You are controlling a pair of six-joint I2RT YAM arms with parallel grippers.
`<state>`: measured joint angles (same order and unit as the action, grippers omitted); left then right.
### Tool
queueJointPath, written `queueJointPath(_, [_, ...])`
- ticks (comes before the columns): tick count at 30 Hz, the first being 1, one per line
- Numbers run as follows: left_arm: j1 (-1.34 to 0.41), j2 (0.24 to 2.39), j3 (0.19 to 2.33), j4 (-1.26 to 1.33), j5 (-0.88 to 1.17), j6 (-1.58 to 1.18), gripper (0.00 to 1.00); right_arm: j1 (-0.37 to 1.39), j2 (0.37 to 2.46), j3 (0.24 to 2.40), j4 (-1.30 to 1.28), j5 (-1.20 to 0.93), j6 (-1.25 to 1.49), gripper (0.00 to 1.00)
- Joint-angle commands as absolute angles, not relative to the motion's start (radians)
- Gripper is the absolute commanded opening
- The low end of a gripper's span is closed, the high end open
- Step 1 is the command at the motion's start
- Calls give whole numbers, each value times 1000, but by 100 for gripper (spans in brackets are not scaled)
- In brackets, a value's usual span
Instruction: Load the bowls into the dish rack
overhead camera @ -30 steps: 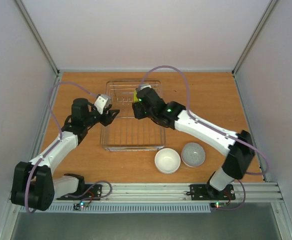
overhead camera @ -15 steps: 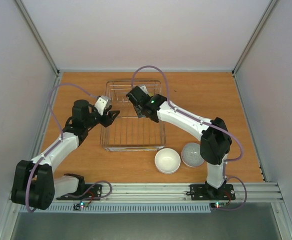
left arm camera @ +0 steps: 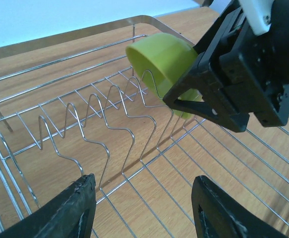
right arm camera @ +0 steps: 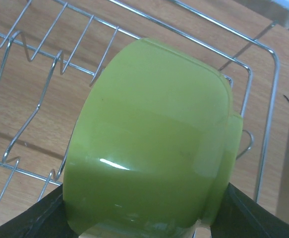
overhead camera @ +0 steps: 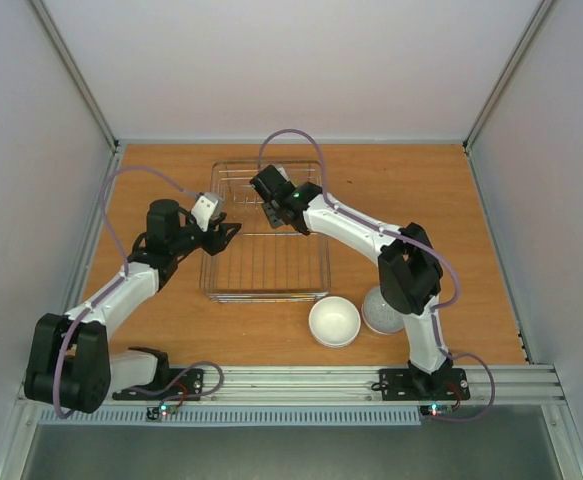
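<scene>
Your right claw (overhead camera: 276,200) grips the lime green bowl (right arm camera: 149,144), tilted on edge just above the far tines of the dish rack (overhead camera: 266,296). Your left claw (left arm camera: 142,208) hangs spread and empty nearby. This looks like the placing step: lower the rim between two tines, then let go.

Wooden table (overhead camera: 411,190) (white walls (overhead camera: 291,60))

The dish rack (overhead camera: 265,296) stands near the middle of the desk (overhead camera: 411,190). A first bowl (left arm camera: 159,55) is tilted over its far part, above the wire teeth. Before the rack's near right corner, on the desk, stand a second bowl (overhead camera: 334,321) and, just right of it, a third bowl (overhead camera: 379,312).
</scene>
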<state>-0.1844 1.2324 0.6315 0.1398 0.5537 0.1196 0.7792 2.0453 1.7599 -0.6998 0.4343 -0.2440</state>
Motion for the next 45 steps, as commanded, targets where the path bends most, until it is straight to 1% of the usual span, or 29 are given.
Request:
queueJointPath(1, [-179, 1241, 628, 211, 568, 123, 54, 772, 2077, 1799, -723, 369, -249, 2])
queueJointPath(2, [-179, 1243, 629, 212, 568, 124, 54, 771, 2079, 1797, -726, 356, -244, 2])
queueJointPath(3, [-179, 1245, 629, 213, 569, 123, 54, 772, 2081, 1798, -729, 345, -241, 6])
queueJointPath(4, [-179, 1248, 630, 214, 570, 122, 54, 771, 2083, 1797, -735, 339, -236, 12])
queueJointPath(5, [-179, 1251, 629, 213, 573, 121, 54, 771, 2083, 1796, -737, 335, -234, 25])
queueJointPath(6, [-179, 1254, 630, 215, 575, 120, 54, 772, 2082, 1790, -739, 335, -235, 41])
queueJointPath(7, [-179, 1256, 630, 214, 577, 121, 54, 771, 2077, 1784, -737, 339, -234, 55])
queueJointPath(8, [-179, 1258, 630, 215, 579, 121, 54, 771, 2067, 1771, -731, 349, -234, 72])
queueJointPath(9, [-179, 1258, 630, 215, 581, 121, 54, 771, 2050, 1752, -716, 353, -235, 86])
queueJointPath(10, [-179, 1258, 629, 215, 580, 120, 54, 771, 2031, 1730, -698, 352, -239, 96])
queueJointPath(11, [-179, 1258, 630, 216, 581, 120, 54, 771, 2008, 1697, -677, 341, -247, 98])
queueJointPath(18, [-179, 1255, 630, 207, 587, 119, 54, 773, 1845, 1586, -605, 301, -267, 99])
queueJointPath(22, [-179, 1234, 627, 205, 596, 125, 54, 773, 1648, 1443, -547, 271, -234, 99])
queueJointPath(25, [-180, 1222, 623, 200, 605, 129, 54, 772, 1503, 1359, -581, 249, -178, 98])
queueJointPath(27, [-181, 1220, 624, 197, 609, 129, 54, 773, 1435, 1316, -655, 250, -118, 92])
queueJointPath(32, [-180, 1228, 629, 194, 630, 118, 54, 798, 1336, 1193, -908, 312, 29, 68])
queueJointPath(35, [-181, 1230, 633, 192, 640, 113, 54, 844, 1276, 1092, -974, 306, 100, 51])
queueJointPath(37, [-181, 1230, 633, 191, 639, 111, 54, 885, 1237, 1035, -1009, 310, 151, 43])
queueJointPath(39, [-181, 1235, 633, 190, 639, 111, 54, 924, 1208, 993, -1037, 317, 204, 38])
queueJointPath(45, [-181, 1261, 644, 181, 648, 107, 54, 1010, 1195, 914, -1055, 310, 304, 34])
